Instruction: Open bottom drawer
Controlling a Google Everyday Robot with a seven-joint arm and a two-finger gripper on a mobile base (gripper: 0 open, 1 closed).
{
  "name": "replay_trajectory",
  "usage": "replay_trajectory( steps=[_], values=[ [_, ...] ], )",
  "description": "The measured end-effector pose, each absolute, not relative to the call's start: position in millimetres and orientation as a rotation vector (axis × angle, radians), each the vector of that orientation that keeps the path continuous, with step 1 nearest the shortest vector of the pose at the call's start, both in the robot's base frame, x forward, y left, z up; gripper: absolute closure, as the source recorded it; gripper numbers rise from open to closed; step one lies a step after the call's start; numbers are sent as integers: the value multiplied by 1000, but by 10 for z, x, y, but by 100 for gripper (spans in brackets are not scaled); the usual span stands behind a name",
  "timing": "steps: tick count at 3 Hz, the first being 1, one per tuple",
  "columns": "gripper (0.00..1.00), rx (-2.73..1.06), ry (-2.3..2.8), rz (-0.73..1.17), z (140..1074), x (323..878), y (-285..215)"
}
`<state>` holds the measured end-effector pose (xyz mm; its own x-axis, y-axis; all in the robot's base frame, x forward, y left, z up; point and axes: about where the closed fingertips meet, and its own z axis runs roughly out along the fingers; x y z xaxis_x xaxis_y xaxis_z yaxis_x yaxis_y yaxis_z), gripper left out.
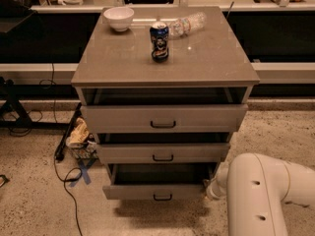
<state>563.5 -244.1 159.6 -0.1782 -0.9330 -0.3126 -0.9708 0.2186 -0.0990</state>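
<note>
Sitting lowest beneath the front edge of the counter (206,63), the bottom drawer (162,191) stands pulled out, its dark inside showing; opening looks largely done. The gripper (213,189) lies below the front right corner, beside the drawer's right end; whether it grasps anything, I cannot tell.

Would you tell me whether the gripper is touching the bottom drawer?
Cannot tell. In the camera view the gripper sits at the right end of the bottom drawer, but the arm hides any contact.
</note>
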Motion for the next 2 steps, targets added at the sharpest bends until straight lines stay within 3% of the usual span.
replay_trajectory(
  steps=[1, 2],
  values=[
    [100, -1783, 2192, 175, 1613, 5635, -2441],
    [97, -1778, 2195, 176, 1628, 5615, -2443]
  ],
)
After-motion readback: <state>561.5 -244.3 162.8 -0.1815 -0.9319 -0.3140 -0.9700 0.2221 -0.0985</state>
